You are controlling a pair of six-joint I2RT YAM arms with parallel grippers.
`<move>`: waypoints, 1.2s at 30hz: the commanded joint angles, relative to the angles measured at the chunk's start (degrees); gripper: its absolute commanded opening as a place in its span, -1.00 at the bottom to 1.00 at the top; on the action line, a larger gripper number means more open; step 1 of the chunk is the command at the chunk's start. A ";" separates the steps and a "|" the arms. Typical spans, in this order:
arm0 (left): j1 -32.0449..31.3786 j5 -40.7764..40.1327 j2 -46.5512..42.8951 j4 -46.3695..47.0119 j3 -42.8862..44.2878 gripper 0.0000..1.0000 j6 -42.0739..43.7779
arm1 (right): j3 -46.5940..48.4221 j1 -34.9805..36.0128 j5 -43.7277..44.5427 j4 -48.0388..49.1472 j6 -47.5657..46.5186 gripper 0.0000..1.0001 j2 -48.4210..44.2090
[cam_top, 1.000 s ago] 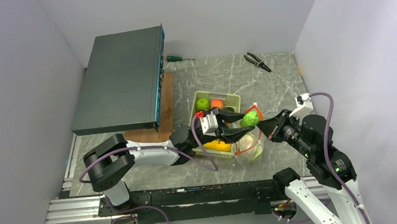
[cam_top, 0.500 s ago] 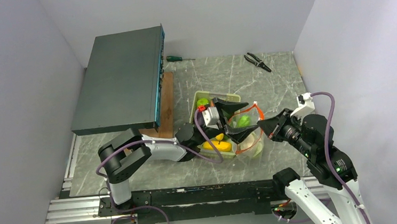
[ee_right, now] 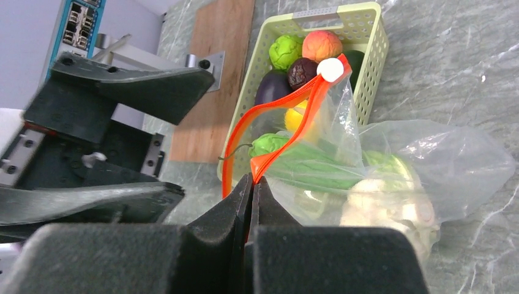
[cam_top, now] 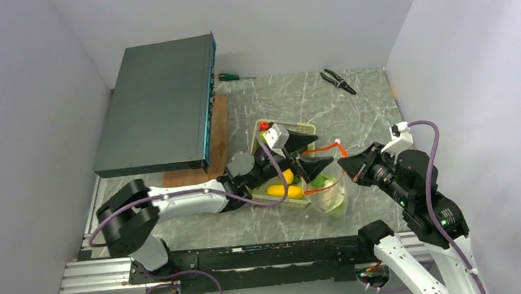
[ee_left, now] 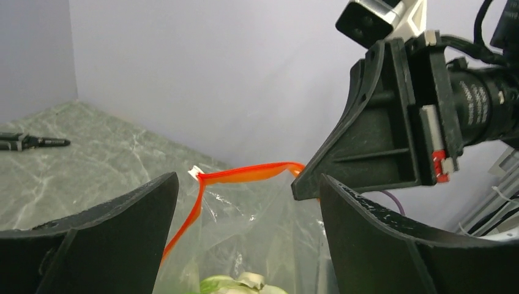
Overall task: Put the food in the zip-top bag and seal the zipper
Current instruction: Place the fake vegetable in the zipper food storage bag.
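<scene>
The clear zip-top bag (cam_top: 332,197) stands on the table with its mouth held open. A white cauliflower (ee_right: 385,205) and a bright green piece (ee_right: 306,162) lie inside it. My right gripper (ee_right: 252,184) is shut on the red-orange zipper (ee_right: 306,113), whose white slider tab (ee_right: 330,69) is at the far end. In the top view, that right gripper (cam_top: 341,160) is at the bag's right rim. My left gripper (cam_top: 318,151) stands open and empty just left of the mouth, and its fingers (ee_left: 92,245) frame the zipper (ee_left: 245,174).
The pale green basket (ee_right: 367,37) left of the bag holds green, orange, dark purple and yellow toy food. A large dark box (cam_top: 159,106) sits on a wooden board (cam_top: 218,133) at the left. A screwdriver (cam_top: 227,76) and pliers (cam_top: 337,81) lie at the back.
My left gripper opened and let the green piece drop into the bag, then drew back a little toward the basket. The right gripper kept its hold on the zipper.
</scene>
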 commanded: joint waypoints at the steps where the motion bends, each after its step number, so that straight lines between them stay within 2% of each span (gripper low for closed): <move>1: -0.67 -4.41 -8.71 -31.55 7.06 0.77 -3.03 | 2.23 0.11 -0.08 2.28 -0.34 -1.00 0.47; 4: -0.72 -7.39 -12.02 -50.17 11.83 0.71 -5.48 | 2.60 0.13 -0.24 1.86 -1.12 -1.00 0.68; 7: -0.75 -10.82 -14.04 -62.37 15.04 0.54 -6.61 | 2.96 0.12 -0.42 1.44 -1.70 -1.00 0.88; 10: -0.68 -12.93 -14.29 -70.98 17.73 0.40 -7.75 | 3.02 0.10 -1.07 1.32 -1.98 -1.00 1.22; 15: -1.12 -11.27 -10.45 -79.00 24.91 0.04 -7.07 | 2.23 0.08 -1.25 1.88 -1.49 -1.00 1.01; 19: -3.17 -15.33 -5.68 -86.98 31.80 0.02 -5.38 | 2.19 0.08 -1.76 2.07 -1.38 -1.00 1.37; 22: -4.27 -19.40 -3.07 -91.24 34.95 0.03 -5.11 | 2.43 0.14 -1.80 2.02 -1.59 -1.00 1.45; 27: -4.80 -23.88 -1.70 -93.29 35.60 -0.05 -7.13 | 2.46 0.12 -1.87 2.13 -1.74 -1.00 1.57; 33: -4.81 -18.57 0.69 -91.71 37.02 0.10 -5.86 | 1.43 0.14 -2.53 2.91 -1.34 -1.00 1.44; 36: -4.81 -17.27 2.37 -91.65 38.60 0.11 -5.12 | 1.06 0.13 -2.96 3.27 -1.04 -1.00 1.45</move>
